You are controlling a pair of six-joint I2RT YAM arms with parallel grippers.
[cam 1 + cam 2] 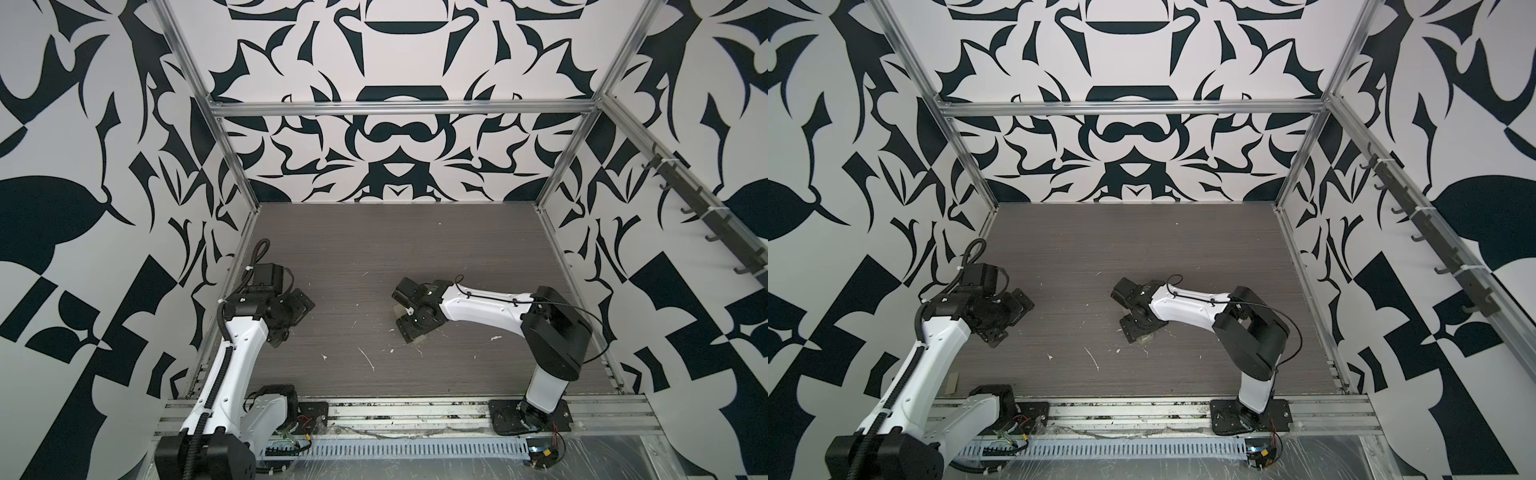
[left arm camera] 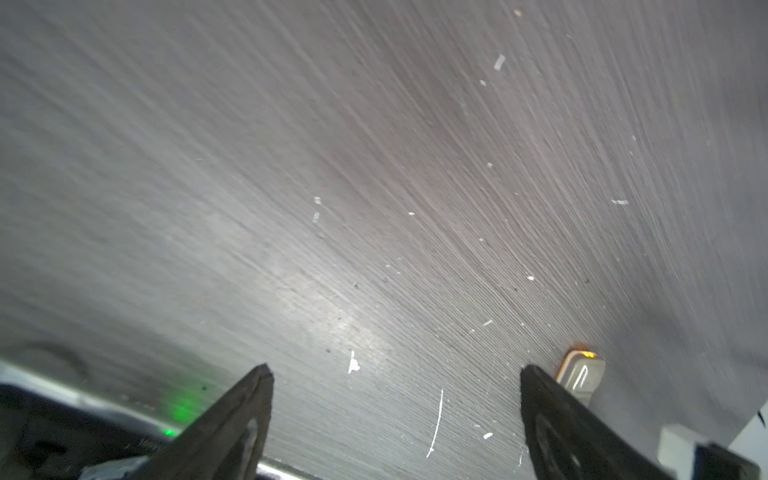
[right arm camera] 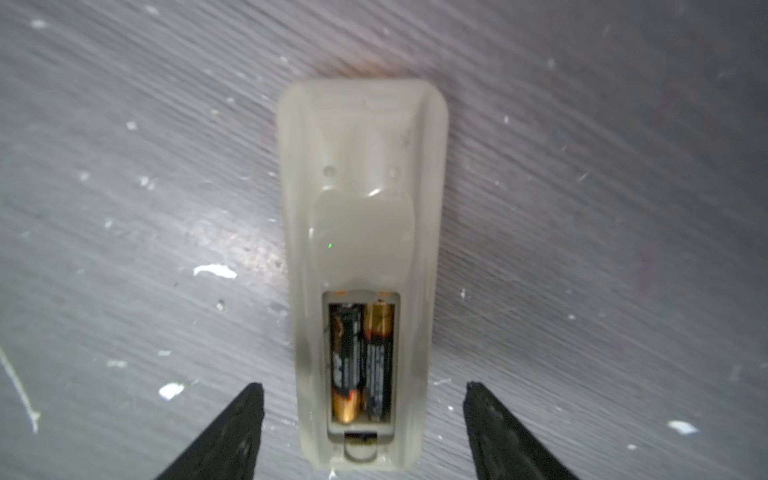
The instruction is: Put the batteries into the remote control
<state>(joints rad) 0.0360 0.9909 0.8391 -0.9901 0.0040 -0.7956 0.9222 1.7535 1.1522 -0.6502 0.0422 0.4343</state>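
The remote control lies back up on the dark table, pale and slim. Its battery recess stands uncovered, and the batteries lie in it side by side, black with copper ends pointing opposite ways. My right gripper hangs open just above that end, one finger on each side of the remote and neither touching it. In both top views the right gripper covers most of the remote. My left gripper is open and empty over bare table. Beside one of its fingers shows a pale end of the remote.
The grey wood-grain table carries white flecks and scratches near the front. Patterned walls and aluminium frame posts enclose it on three sides. The left gripper sits at the table's left edge, apart from the right gripper.
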